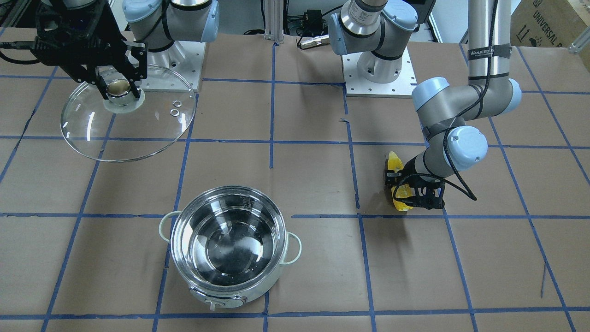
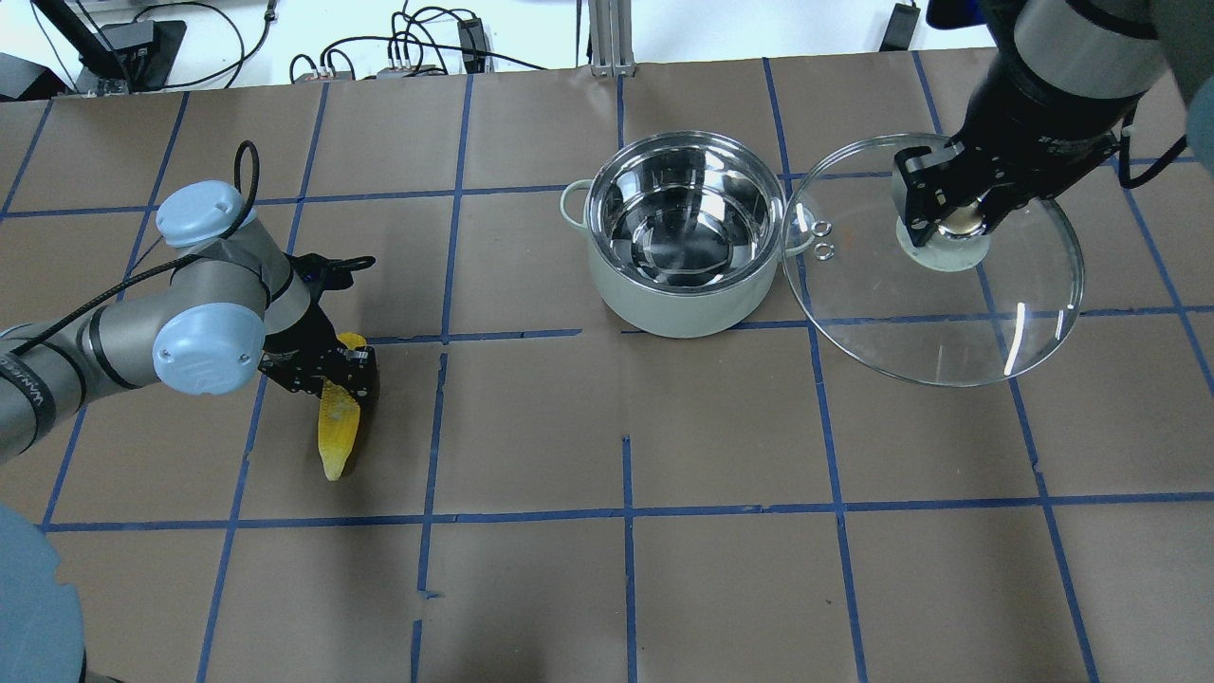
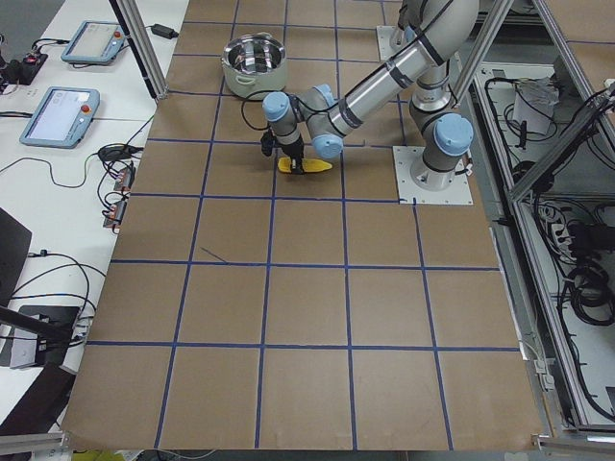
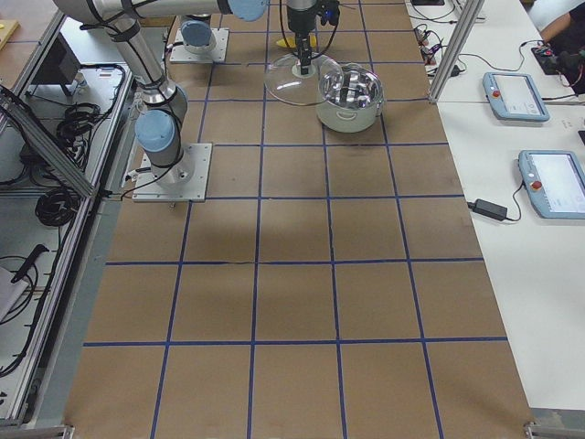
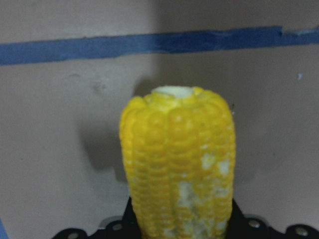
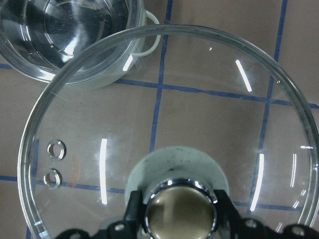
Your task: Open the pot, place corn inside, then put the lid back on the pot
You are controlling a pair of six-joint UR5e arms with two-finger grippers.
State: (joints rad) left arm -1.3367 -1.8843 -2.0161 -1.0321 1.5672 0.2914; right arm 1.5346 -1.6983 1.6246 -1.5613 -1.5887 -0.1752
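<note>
Pot (image 1: 262, 286) stands uncovered on bench (image 1: 322, 276); interior shows only bare steel. Right hand (image 2: 953, 216) clamped on knob (image 6: 180, 210) of lid (image 1: 138, 129), held aloft beside pot. Left hand (image 2: 332, 379) clamped across corn (image 2: 337, 432), low near bench, well apart from pot.

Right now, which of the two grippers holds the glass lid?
The right gripper, jaws shut on the knob of the lid, beside the open pot. The left gripper has the corn instead.
</note>
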